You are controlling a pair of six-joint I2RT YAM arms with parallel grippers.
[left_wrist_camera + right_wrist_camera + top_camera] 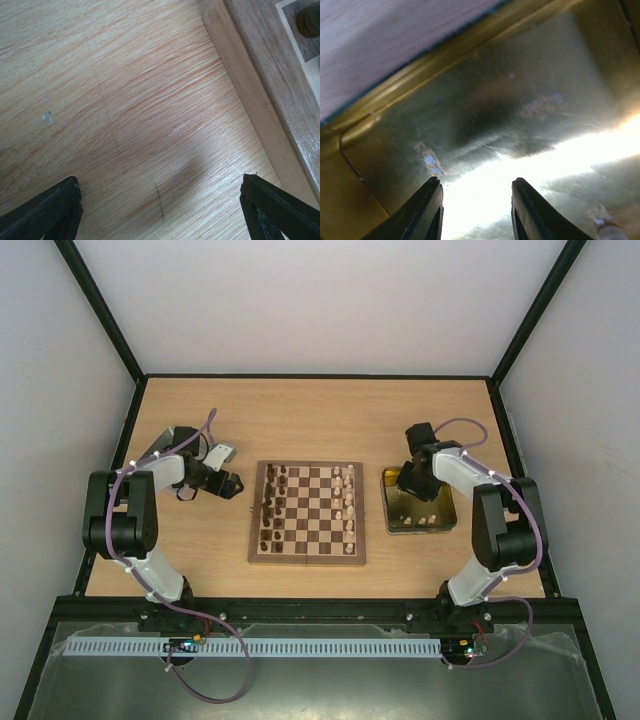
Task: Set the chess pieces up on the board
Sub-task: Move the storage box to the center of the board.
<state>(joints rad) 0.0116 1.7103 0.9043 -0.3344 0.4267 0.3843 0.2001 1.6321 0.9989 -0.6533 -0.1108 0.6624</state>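
Observation:
The board (307, 540) lies mid-table. Dark chess pieces (270, 505) stand in its left columns and cream ones (348, 502) in its right columns. A few more pieces (420, 518) lie in the gold tray (447, 506) to the right. My left gripper (238, 485) hovers just left of the board, open and empty. In the left wrist view its fingers (47, 212) frame bare table beside the board's border (260, 85), with one dark piece (310, 20) at the top right. My right gripper (476, 187) is open low over the tray floor (520, 90), nothing between its fingers.
The tray's raised rim (420, 75) runs diagonally ahead of the right fingers, with wooden table (385, 40) beyond it. A small pale object (607, 231) lies at the bottom right of the tray floor. Black frame posts and white walls enclose the table.

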